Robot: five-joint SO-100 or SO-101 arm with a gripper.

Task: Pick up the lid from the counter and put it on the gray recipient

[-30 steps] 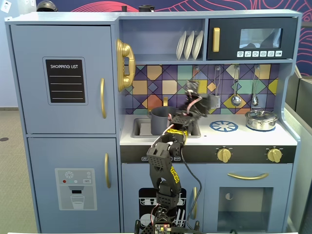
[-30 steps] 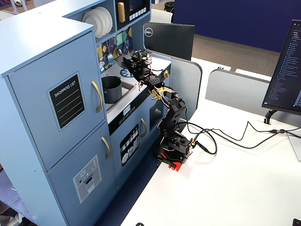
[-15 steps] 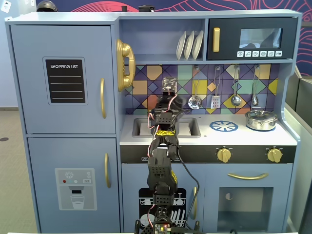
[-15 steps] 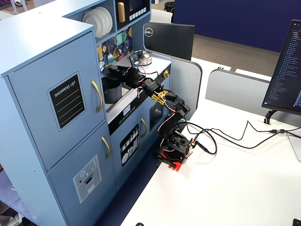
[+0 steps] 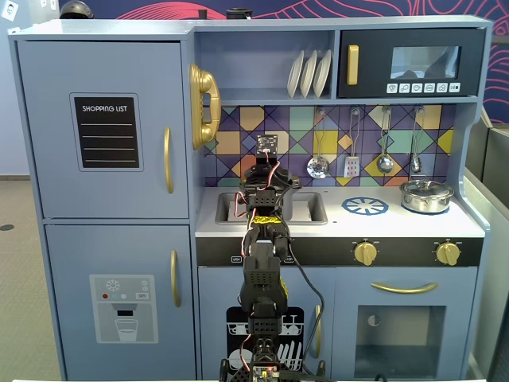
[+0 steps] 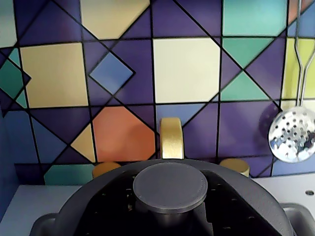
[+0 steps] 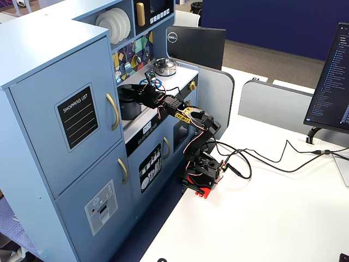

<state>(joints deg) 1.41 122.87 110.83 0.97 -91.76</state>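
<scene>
Though arm-hidden elsewhere, lid (image 6: 170, 188) wrist-visible

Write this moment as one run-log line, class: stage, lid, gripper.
stage: placing | lid: over gray recipient in sink | gripper: above recipient, state hidden

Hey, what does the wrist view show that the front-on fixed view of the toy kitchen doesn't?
Only the wrist view shows the lid, its round knob close below the camera, and the gold faucet behind it. Only the front fixed view shows the whole arm reaching over the sink, the silver pot on the right of the counter, the plates and the shopping list. Both share the tiled backsplash and the hanging skimmer. Neither shows the gripper's fingers clearly.
</scene>
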